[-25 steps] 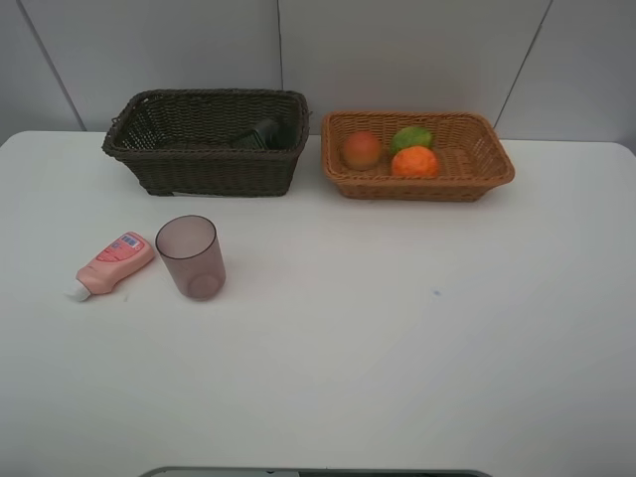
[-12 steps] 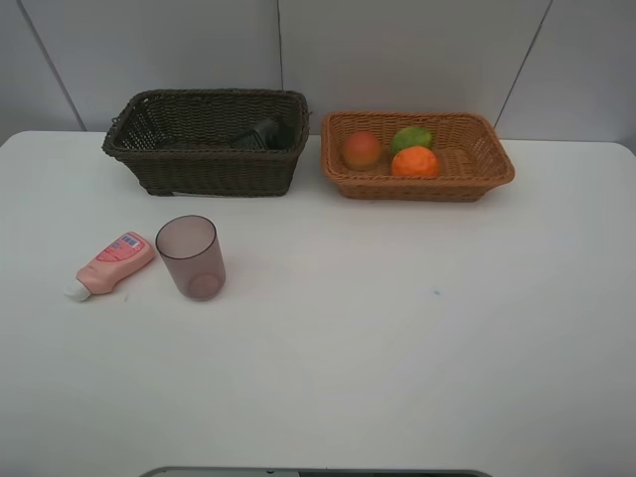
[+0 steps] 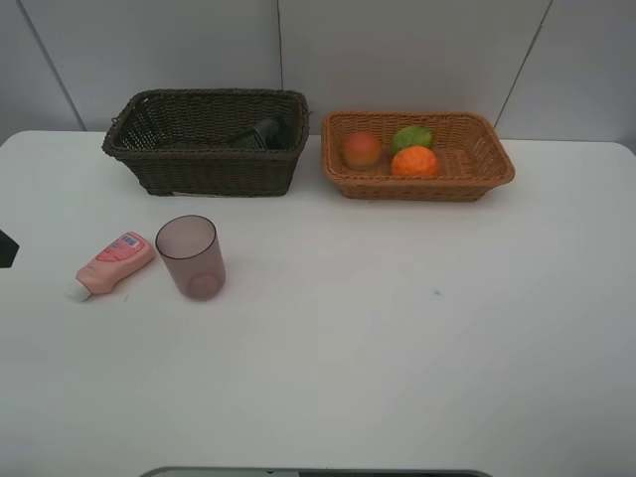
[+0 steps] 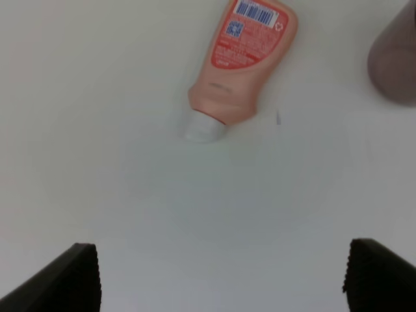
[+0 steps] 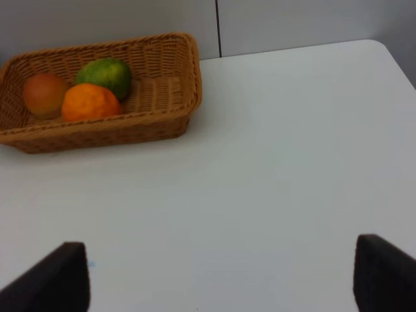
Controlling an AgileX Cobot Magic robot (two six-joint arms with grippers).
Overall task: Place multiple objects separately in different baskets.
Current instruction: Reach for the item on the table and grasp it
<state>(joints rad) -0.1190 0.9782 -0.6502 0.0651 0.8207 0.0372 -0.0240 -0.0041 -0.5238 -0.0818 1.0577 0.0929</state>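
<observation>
The pink tube lies on the white table at the left, white cap toward the front, with the translucent mauve cup upright just to its right. A dark pump bottle lies in the dark brown basket. The orange-tan basket holds the peach-like fruit, the green fruit and the orange. My left gripper is open above the table, short of the tube. My right gripper is open over bare table, away from the orange-tan basket.
A dark bit of the left arm shows at the left edge of the exterior view, left of the tube. The table is white, with grey wall panels behind the baskets.
A dark bit of the left arm has come into the exterior view at its left edge. The objects and baskets have not moved.
</observation>
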